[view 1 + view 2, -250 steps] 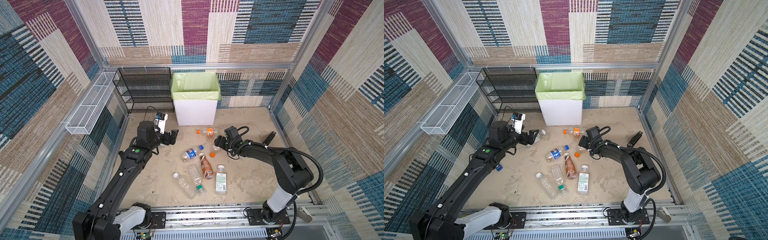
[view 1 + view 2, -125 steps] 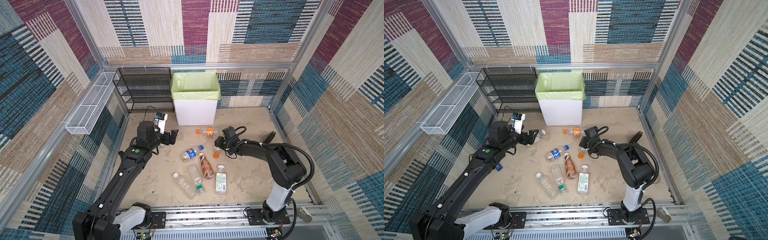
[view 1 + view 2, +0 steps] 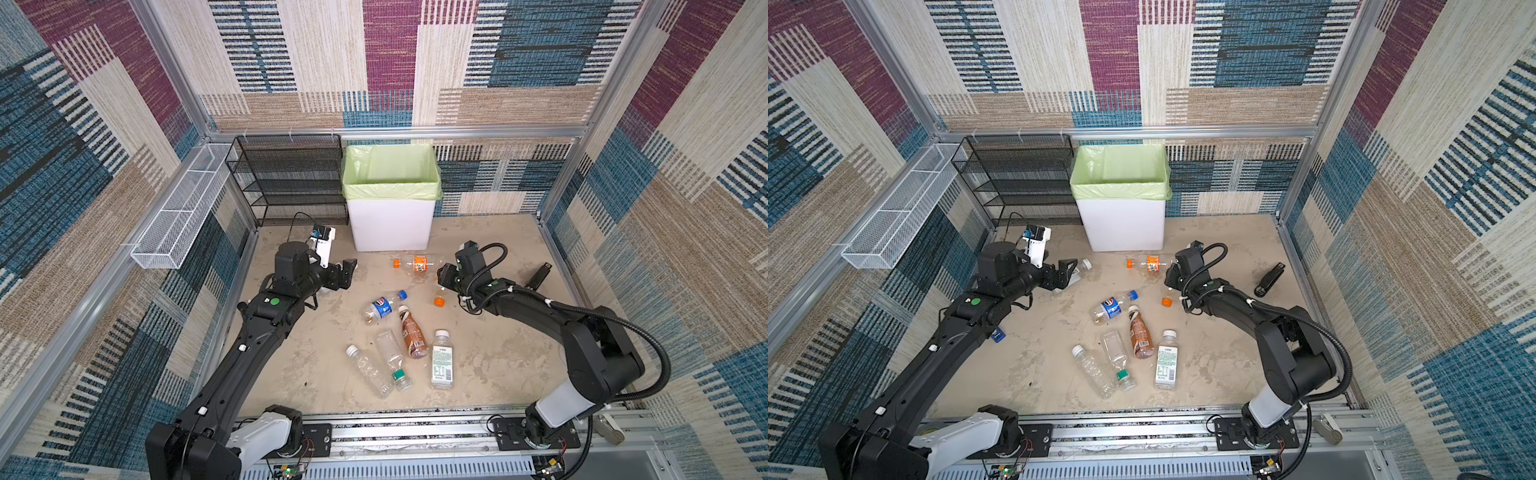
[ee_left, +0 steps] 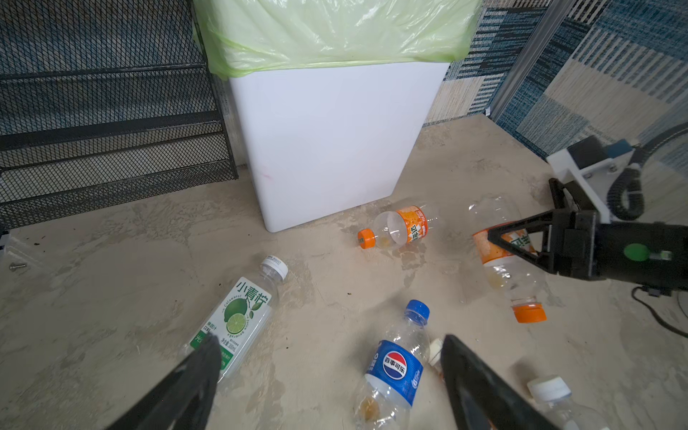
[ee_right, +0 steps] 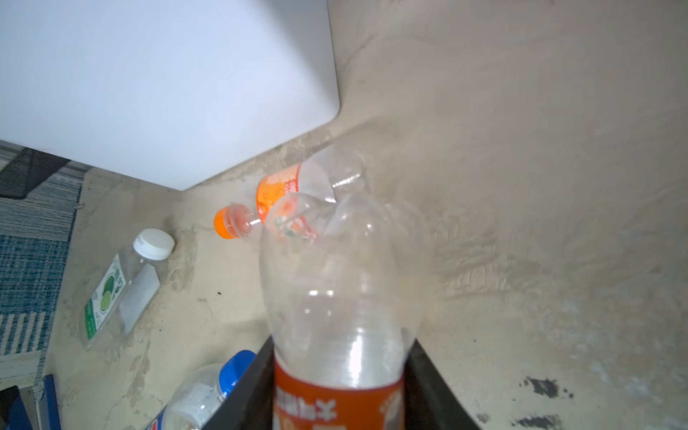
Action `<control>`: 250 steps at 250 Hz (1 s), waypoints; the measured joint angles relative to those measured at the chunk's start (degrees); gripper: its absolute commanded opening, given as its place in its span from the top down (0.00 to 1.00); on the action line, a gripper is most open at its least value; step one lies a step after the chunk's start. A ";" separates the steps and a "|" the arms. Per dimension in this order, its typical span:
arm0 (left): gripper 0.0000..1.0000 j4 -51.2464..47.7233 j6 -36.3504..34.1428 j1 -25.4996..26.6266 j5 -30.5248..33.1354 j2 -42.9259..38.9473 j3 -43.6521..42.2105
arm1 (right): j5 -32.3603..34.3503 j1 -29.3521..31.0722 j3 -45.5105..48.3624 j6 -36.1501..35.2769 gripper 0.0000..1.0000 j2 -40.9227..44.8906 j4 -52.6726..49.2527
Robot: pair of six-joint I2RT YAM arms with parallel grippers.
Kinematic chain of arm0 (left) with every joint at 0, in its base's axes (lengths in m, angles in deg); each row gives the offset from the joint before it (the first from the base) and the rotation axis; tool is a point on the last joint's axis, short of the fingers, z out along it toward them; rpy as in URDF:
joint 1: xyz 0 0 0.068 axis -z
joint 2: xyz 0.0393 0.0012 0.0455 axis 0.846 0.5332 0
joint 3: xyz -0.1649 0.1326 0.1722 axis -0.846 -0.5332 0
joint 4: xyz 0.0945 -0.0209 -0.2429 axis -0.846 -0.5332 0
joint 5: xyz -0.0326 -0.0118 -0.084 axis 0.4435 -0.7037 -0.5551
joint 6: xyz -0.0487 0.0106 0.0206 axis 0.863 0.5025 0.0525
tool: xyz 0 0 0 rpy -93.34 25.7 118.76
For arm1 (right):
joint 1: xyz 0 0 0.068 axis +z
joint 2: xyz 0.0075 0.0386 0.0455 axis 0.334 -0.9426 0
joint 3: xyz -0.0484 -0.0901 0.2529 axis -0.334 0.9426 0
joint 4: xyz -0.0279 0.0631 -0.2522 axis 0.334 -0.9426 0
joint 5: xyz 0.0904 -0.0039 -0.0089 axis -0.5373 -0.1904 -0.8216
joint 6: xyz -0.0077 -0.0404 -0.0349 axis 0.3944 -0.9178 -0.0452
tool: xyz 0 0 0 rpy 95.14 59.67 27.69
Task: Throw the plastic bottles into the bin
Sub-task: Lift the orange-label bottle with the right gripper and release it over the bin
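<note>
Right wrist view first: my right gripper has both black fingers pressed against the sides of a clear plastic bottle with an orange label, clamped right at the label. The bottle is held just off the beige floor, base pointing toward the tall white square bin. In a top view its orange cap pokes out just in front of the gripper.

Next to it, near the bin's front wall, lies a second clear orange-labelled bottle with an orange cap.

Now the other side: my left gripper is spread wide, gripping nothing, low over the floor. A clear lime-labelled bottle with a white cap lies right at its fingertips. Further toward the middle lies a clear blue-labelled cola bottle with a blue cap.

Toward the front of the floor lies a loose cluster:
- a brown-filled bottle
- a clear bottle with a green cap
- a clear white-capped bottle
- a white-capped bottle with a pale label

The bin stands against the back wall, lined with a light green bag, right beside a black mesh shelf rack.
</note>
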 measured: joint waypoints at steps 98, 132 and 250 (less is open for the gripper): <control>0.08 2.25 0.04 0.00 -2.67 0.42 -2.51 | 6.84 -0.04 6.19 -17.86 0.51 21.86 13.07; 0.09 4.26 0.24 0.07 -3.26 0.09 -3.61 | 7.43 -0.04 8.13 -28.22 0.52 26.93 23.98; 0.09 6.88 5.16 0.63 -2.71 -11.26 -11.17 | -4.98 -0.04 1.60 -50.36 0.50 24.13 69.44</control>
